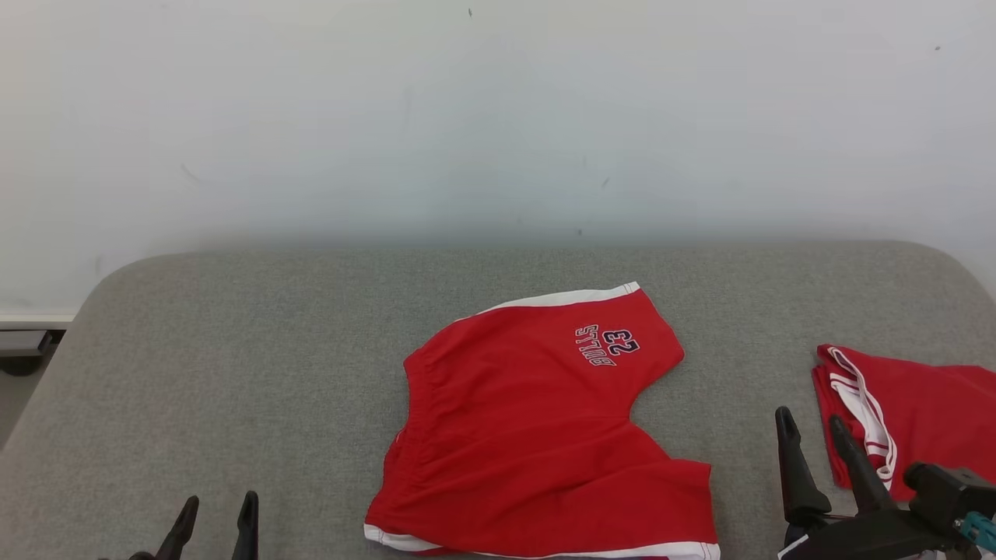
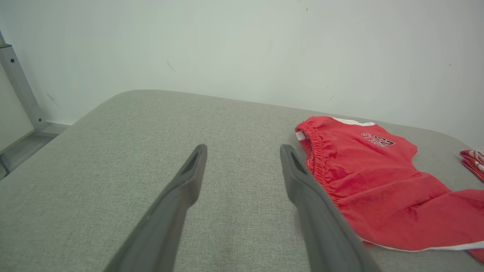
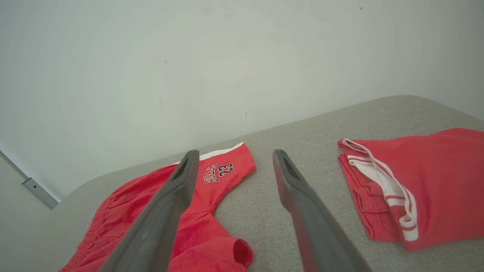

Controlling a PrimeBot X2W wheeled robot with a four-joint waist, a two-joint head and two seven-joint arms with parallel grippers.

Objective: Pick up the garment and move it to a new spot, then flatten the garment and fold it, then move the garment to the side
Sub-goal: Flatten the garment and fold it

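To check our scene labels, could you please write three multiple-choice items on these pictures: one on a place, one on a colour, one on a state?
1. Where does the folded red garment lie relative to the red Bulls shorts? A on top; B to the robot's right; C to the robot's left.
2. What colour is the shorts' hem trim? A blue; B yellow; C white.
3. How are the left claw and right claw? A both open, empty; B left shut on shorts; C right shut on the folded garment.
Key: 1 B, it lies apart at the grey table's right; 2 C, white bands edge both legs; 3 A, each claw's fingers stand apart, nothing between.
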